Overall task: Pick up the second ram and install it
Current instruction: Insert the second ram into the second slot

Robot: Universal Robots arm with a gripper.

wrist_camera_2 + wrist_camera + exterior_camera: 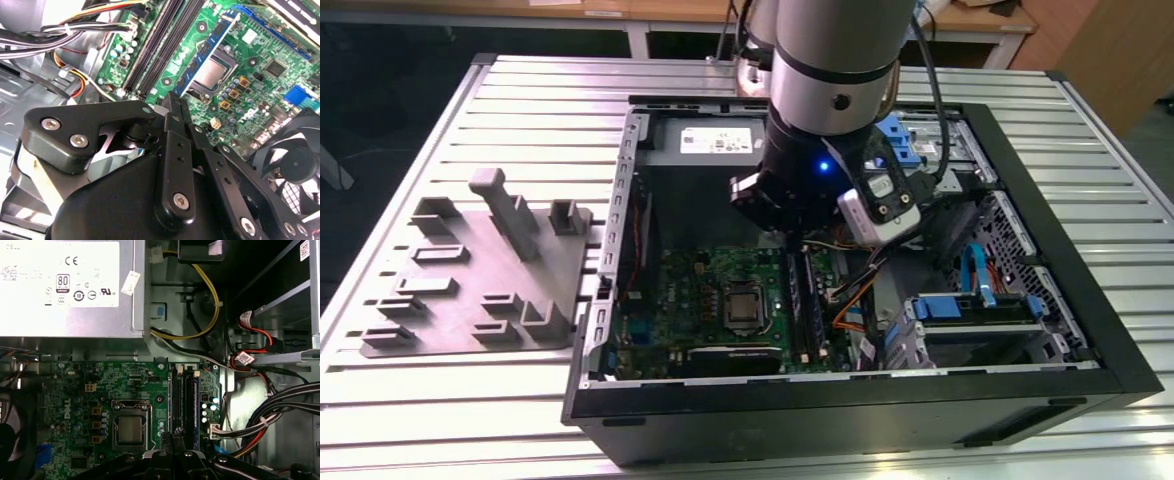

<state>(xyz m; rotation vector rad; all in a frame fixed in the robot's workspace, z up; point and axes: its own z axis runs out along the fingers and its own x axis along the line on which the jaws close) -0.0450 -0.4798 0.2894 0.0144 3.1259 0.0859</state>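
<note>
Your pincer point(176, 102) is squeezed narrow with the second ram held between its fingers, so push straight down, gently, keeping both ends level.

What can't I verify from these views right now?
- Whether the second ram is seated: in the first wrist view the memory slots are dark, and the gripper covers one end.
- Exterior view: the arm hides part of the computer case.
- Grey power supply: cut off by the first wrist view's edge.
</note>
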